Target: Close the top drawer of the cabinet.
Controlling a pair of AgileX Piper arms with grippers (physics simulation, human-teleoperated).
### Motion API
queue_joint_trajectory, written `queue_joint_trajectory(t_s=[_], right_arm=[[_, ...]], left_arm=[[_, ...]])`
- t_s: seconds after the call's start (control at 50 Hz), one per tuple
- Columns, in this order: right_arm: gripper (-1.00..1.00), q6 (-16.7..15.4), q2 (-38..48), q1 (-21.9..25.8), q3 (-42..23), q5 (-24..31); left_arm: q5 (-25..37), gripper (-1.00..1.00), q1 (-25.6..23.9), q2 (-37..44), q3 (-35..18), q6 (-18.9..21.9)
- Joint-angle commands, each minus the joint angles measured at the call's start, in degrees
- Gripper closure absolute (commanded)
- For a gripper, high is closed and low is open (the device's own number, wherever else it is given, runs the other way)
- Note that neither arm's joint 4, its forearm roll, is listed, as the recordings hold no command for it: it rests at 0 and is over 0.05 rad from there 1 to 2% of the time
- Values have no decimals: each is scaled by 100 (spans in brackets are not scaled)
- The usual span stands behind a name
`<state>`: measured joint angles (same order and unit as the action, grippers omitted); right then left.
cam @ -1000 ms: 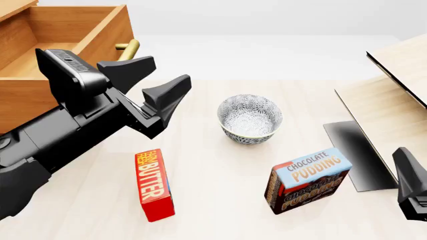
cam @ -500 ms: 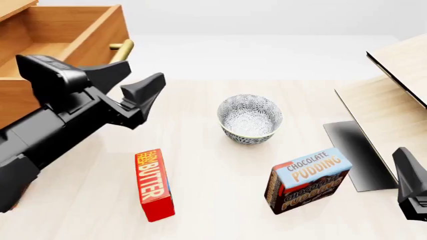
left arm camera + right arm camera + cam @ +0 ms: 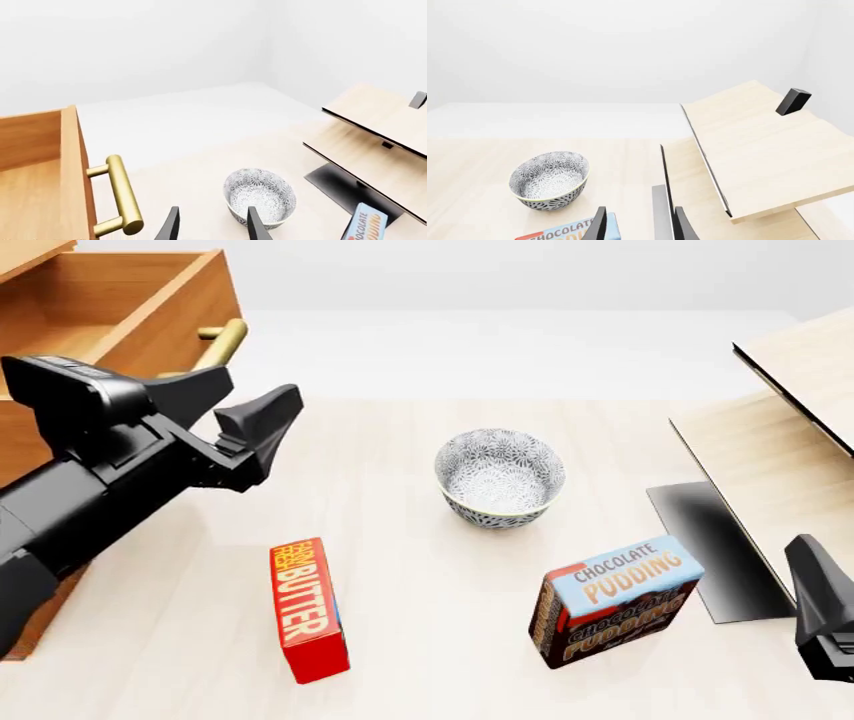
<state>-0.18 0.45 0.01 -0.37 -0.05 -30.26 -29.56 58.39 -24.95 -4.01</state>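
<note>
Drawer front and brass bar handle sit in the upper left of the front view: the top drawer (image 3: pixel 100 315) stands pulled out of the cabinet (image 3: pixel 27 450), its wooden interior exposed, with the handle (image 3: pixel 220 343) angled along its front face. The left gripper (image 3: pixel 227 405) hangs just below and to the right of that handle, its two black fingers spread apart and holding nothing; whether a fingertip touches the drawer front cannot be told. In the left wrist view the handle (image 3: pixel 123 197) shows beside the drawer's front panel (image 3: pixel 73 170), with the fingertips (image 3: pixel 170 227) at the lower edge.

Near the middle of the table (image 3: pixel 427 640) rests a patterned bowl (image 3: pixel 499 477). A red butter box (image 3: pixel 308 608) lies flat at lower centre-left, and a chocolate pudding box (image 3: pixel 617 600) stands at lower right. A pale wooden structure with a black edge (image 3: pixel 787 440) fills the right side.

The right gripper (image 3: pixel 825 615) sits at the lower right corner; its wrist view shows its fingers (image 3: pixel 599 225) parted and empty.
</note>
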Motion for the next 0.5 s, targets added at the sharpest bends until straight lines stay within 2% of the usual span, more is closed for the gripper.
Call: queue_joint_trajectory(t_s=[0.02, 0.5], right_arm=[[-100, 0, -1, 0, 0, 0], [-100, 0, -1, 0, 0, 0]], left_arm=[[29, -100, 243, -48, 53, -48], [136, -100, 720, -125, 70, -165]])
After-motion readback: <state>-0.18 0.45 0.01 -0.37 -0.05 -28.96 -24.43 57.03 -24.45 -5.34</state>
